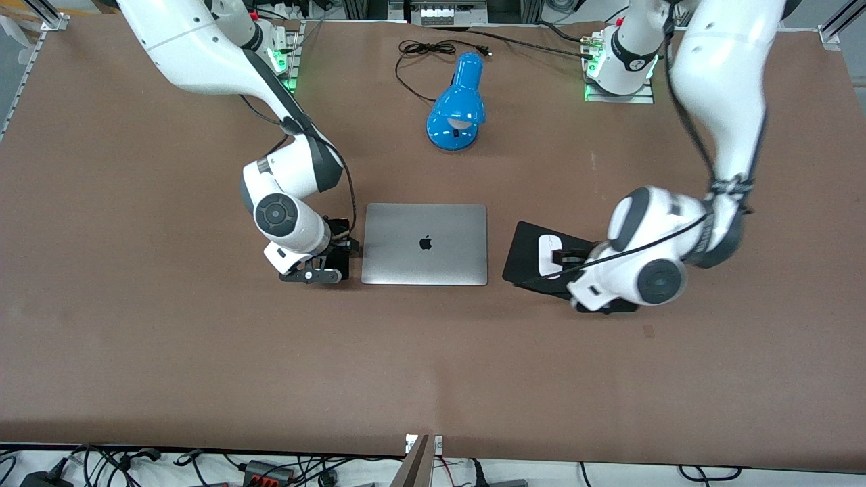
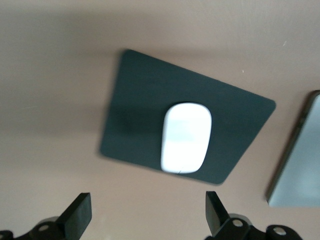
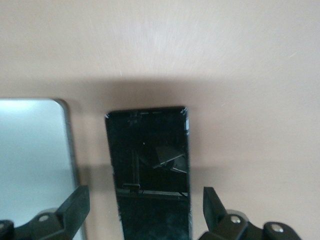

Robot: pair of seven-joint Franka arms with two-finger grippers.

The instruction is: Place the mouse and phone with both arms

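In the front view the right gripper (image 1: pixel 323 260) hides part of the phone (image 3: pixel 150 170); the right wrist view's edge cuts its end. The left arm (image 1: pixel 643 260) covers part of the mouse pad (image 1: pixel 524 253).

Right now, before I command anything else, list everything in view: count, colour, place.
mouse: one, white, on the mouse pad.
mouse pad: one, black, beside the laptop toward the left arm's end.
phone: one, black, flat on the table beside the laptop toward the right arm's end.
laptop: one, silver, closed, mid-table.
lamp: one, blue, farther from the front camera than the laptop.
cable: one, black, beside the lamp.
table: one, brown.
left tool: open, over the mouse.
right tool: open, over the phone.
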